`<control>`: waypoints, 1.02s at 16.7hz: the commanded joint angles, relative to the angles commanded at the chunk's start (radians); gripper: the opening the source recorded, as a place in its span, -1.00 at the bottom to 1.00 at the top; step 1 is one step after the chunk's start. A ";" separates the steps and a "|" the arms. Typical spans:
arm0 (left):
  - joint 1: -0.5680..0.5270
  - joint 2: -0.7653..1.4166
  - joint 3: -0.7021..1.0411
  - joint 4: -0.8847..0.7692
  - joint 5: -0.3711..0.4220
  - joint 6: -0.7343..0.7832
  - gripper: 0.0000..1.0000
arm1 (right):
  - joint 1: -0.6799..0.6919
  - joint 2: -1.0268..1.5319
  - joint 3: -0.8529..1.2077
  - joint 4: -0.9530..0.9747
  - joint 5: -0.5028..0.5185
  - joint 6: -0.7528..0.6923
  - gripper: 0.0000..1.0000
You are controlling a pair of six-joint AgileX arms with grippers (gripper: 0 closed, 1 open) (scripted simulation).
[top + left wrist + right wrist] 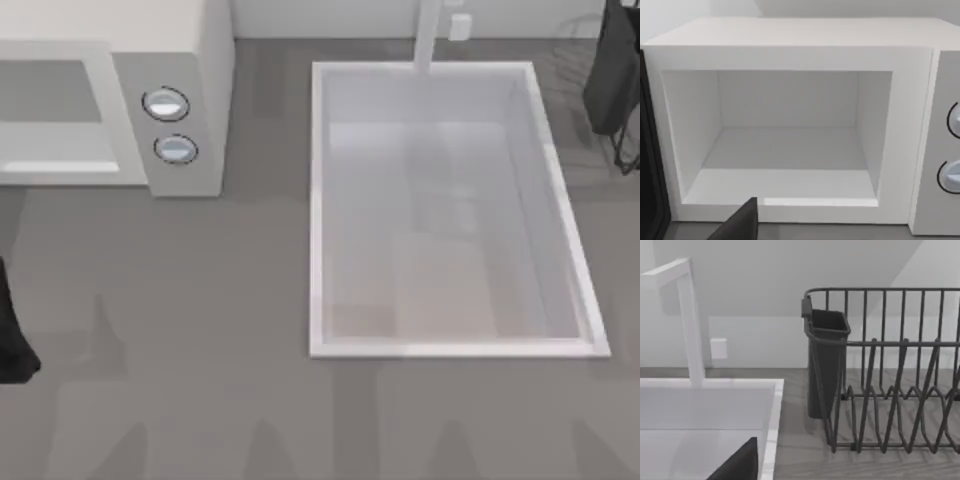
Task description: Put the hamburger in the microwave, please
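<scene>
The left arm [12,330] is sitting at the table's left edge; whether its gripper is spread or pressed together cannot be told. The microwave [190,70] is standing at the back left, its door open, its pale cavity [785,150] facing the left wrist camera and its two dials [166,104] facing the same way. Right of it, a white sink basin [440,345] is lying in the counter with a faucet [690,325] behind. A dark wire dish rack [890,390] with a cutlery cup [825,360] is standing farther right. The right arm [612,80] is hanging at the right, in front of the rack, its gripper state equally unclear.
</scene>
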 joint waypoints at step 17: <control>0.226 1.057 0.633 -0.633 -0.004 0.545 1.00 | 0.000 0.000 0.000 0.000 0.000 0.000 1.00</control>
